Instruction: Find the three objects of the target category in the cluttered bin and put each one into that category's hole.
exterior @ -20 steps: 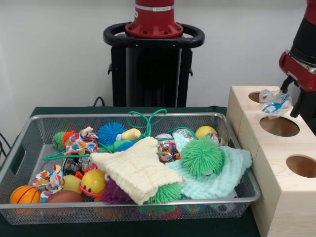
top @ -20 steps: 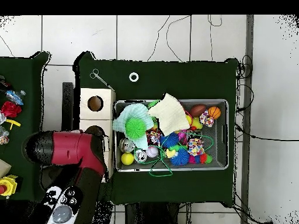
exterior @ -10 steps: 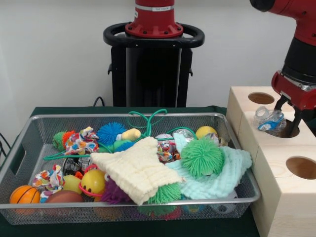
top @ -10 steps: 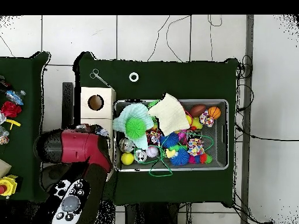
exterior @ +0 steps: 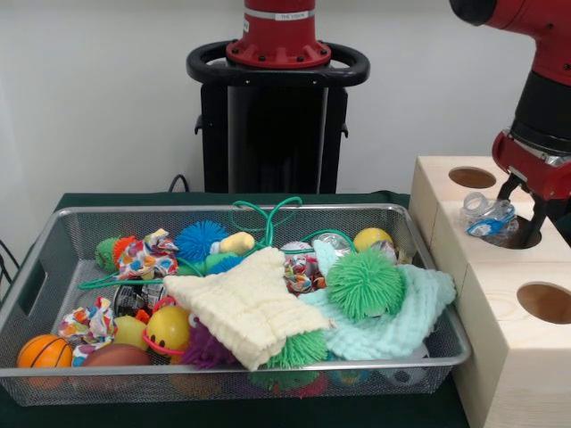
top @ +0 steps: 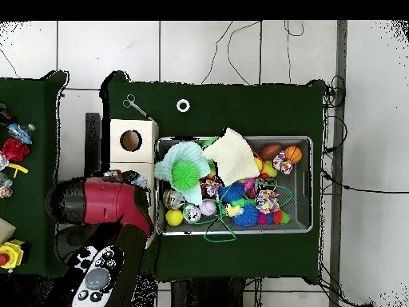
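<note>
We see the jaws (exterior: pixel 527 214) spread apart over the middle hole (exterior: pixel 516 234) of the wooden box (exterior: pixel 500 357), their two black fingers (exterior: pixel 508 188) standing to either side of a crumpled clear plastic piece with blue marks (exterior: pixel 487 215), which lies on the near-left rim of that hole, partly over the opening; whether the fingers touch it we cannot tell. From there, largest first: the bench (top: pixel 240 104) under its dark green cloth carries the wire mesh bin (exterior: pixel 36 267) and, against the bin's right end in the front view, the wooden box with three round holes in its flat top. The red and black arm (exterior: pixel 544 98) comes down over the box's far right side. In the bin a cream knitted cloth (exterior: pixel 245 308) lies over the middle toward the front edge, and a mint knitted cloth (exterior: pixel 406 321) fills the front right corner, with a green spiky ball (exterior: pixel 364 283) resting on it. A blue spiky ball (exterior: pixel 200 239) sits toward the back edge, a yellow ball with a face (exterior: pixel 168 328) near the front left, an orange basketball (exterior: pixel 45 351) in the front left corner, and a green cord (exterior: pixel 266 214) loops over the back rim. In the overhead view a small white ring (top: pixel 183 105) lies on the cloth, well apart from the bin.
</note>
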